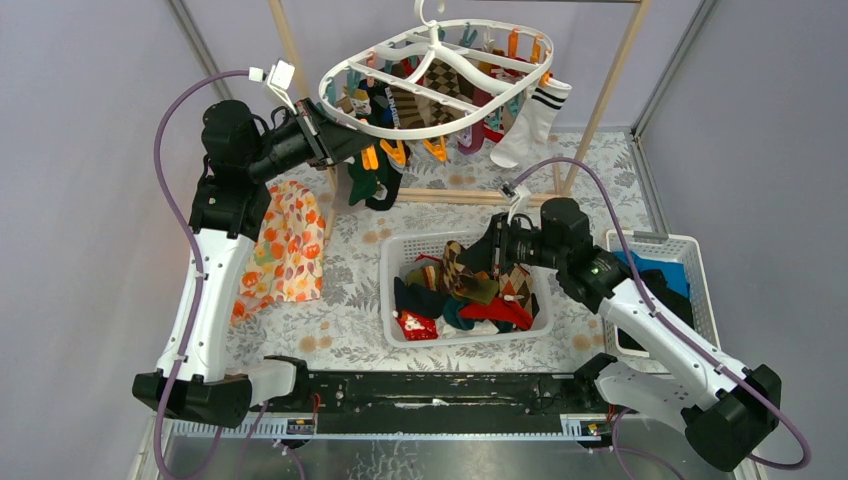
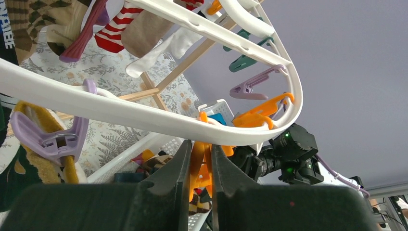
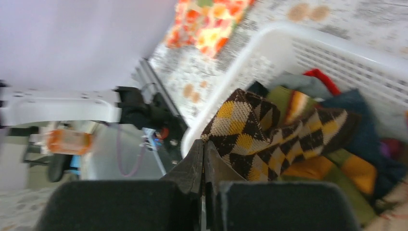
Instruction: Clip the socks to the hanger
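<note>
The white oval hanger (image 2: 120, 113) hangs at the back with several socks clipped on, among them a white black-striped one (image 1: 530, 125) and a dark green one (image 1: 368, 185). My left gripper (image 2: 199, 144) reaches under its near-left rim and is shut on a dangling orange clip (image 2: 196, 163). More socks (image 1: 470, 305) lie in a white basket (image 1: 385, 290) at the table's middle. Above that basket, my right gripper (image 3: 203, 144) is shut, pinching the edge of a brown argyle sock (image 3: 255, 134) that rises out of the pile (image 1: 452, 262).
An orange floral cloth (image 1: 290, 240) lies on the left of the table. A second white basket (image 1: 700, 250) with blue and black clothes stands at the right. The pale wooden rack (image 1: 600, 100) carries the hanger at the back.
</note>
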